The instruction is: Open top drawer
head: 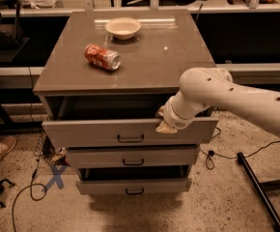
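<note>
The top drawer (96,132) is the widest grey front of the cabinet, with a small black bar handle (130,139). It stands partly pulled out, with a dark gap under the countertop. My gripper (163,121) comes in from the right on a white arm (227,98). It sits at the upper edge of the drawer front, right of the handle, and reaches into the gap. The two narrower drawers, middle (130,156) and bottom (133,185), lie below, and the bottom one stands out a little.
A red soda can (102,57) lies on its side on the countertop (169,57), and a white bowl (123,27) stands behind it. On the floor are cables (31,187), a blue tape cross (56,176) at the left and a black pole (258,190) at the right.
</note>
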### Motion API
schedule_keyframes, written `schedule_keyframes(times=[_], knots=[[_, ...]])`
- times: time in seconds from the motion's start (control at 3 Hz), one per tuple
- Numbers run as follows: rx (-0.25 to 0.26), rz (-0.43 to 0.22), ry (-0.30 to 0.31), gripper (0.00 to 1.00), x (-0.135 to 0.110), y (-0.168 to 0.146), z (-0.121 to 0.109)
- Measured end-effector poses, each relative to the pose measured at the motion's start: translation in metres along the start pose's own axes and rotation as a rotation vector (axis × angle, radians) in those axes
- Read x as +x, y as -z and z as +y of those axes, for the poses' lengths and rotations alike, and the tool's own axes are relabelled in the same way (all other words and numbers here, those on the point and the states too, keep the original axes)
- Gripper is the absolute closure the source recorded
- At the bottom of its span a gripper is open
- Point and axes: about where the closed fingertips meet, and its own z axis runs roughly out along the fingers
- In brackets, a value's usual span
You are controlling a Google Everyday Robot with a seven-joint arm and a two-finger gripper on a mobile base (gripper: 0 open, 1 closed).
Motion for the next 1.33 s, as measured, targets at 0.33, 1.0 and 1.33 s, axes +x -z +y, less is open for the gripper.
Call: schedule_keyframes(times=[0.33,1.0,1.33], knots=[[0.0,0.0,0.0,1.0,-0.0021,0.0056,-0.0011],[0.0,0.0,0.0,0.0,-0.0037,0.0098,-0.0019],[-0.034,0.007,0.014,0.0,-0.0056,0.0052,-0.0003]])
